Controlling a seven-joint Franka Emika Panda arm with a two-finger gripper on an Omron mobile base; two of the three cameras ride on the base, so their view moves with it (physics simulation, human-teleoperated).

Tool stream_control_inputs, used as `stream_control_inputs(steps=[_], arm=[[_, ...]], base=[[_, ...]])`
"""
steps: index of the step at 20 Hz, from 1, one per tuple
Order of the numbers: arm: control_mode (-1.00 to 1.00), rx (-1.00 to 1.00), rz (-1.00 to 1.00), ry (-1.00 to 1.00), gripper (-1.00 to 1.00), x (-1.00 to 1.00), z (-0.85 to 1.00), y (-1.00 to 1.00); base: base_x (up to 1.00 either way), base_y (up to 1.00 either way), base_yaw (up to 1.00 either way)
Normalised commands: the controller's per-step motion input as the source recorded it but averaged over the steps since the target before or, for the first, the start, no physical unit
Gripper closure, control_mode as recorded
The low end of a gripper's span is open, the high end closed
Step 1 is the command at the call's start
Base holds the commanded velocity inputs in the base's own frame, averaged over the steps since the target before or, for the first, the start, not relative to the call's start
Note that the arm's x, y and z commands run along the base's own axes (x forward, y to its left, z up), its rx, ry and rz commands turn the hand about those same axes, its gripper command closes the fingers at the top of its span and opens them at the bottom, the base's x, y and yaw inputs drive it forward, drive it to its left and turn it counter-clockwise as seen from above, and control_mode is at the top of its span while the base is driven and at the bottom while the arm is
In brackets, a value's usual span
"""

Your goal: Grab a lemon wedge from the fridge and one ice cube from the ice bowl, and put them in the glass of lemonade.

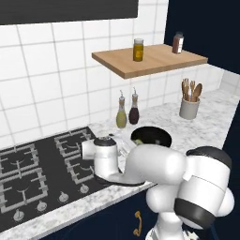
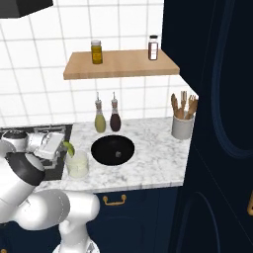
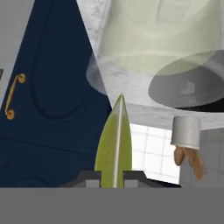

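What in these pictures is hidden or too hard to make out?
- Glass of lemonade: in the left base view, the white arm covers it.
- Black ice bowl: near rim cut off by the arm in the left base view.
- Ice cube: a tiny speck in the right base view.
- Claw: fingertips barely show beside the lemon wedge in the hand view.

I see the glass of lemonade [image 2: 77,165] standing upright near the front edge of the marble worktop [image 2: 158,163], a short clear tumbler of pale liquid. The lemon wedge [image 3: 114,148], green-yellow and pointed, is pinched in my tool [image 3: 113,177] just above the glass rim. The ice bowl [image 2: 112,149], wide, shallow and black, sits just beside the glass, holding one small cube.
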Motion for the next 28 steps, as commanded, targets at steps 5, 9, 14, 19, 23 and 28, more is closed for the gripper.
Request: stream_control_inputs(steps=[5, 9, 14, 19, 23, 28], arm=[[-1.0, 0.0, 0.05, 0.18, 1.0, 0.32, -0.03, 0.0], [-1.0, 0.0, 0.03, 0.23, 1.0, 0.38, -0.03, 0.0], [-1.0, -0.01, 0.01, 0.06, 1.0, 0.34, -0.41, 0.05], [-1.0, -0.04, 0.0, 0.0, 1.0, 0.23, -0.3, 0.22], [-1.0, -0.05, 0.0, 0.0, 1.0, 0.18, -0.11, 0.31], [-1.0, -0.05, 0.0, 0.0, 1.0, 0.2, -0.23, 0.06]], base=[[0.0, 0.0, 0.0], [0.0, 0.0, 0.0], [0.0, 0.0, 0.0], [0.0, 0.0, 0.0], [0.0, 0.0, 0.0], [0.0, 0.0, 0.0]])
